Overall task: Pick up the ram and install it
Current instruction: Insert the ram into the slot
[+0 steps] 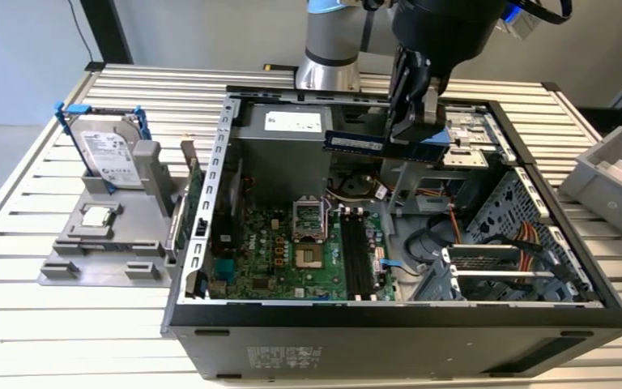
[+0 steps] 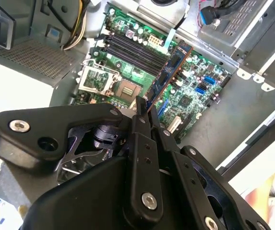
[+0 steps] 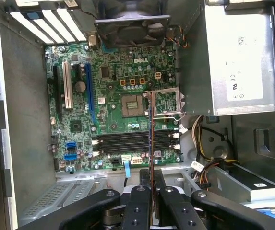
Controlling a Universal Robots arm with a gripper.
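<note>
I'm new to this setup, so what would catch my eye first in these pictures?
The open computer case sits centre in the exterior view, green motherboard exposed. Above it the claw grips the ram, clear of the board. At the exterior view's left, a hard drive in a blue frame stands upright in a gray holder.

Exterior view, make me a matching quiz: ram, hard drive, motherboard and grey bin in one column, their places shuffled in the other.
1 ram
2 hard drive
3 motherboard
4 grey bin

A inside the open case
B clamped in the gripper above the case
C at the exterior view's right edge
D upright in a stand, the exterior view's left

Pairs: 1-B, 2-D, 3-A, 4-C
</note>
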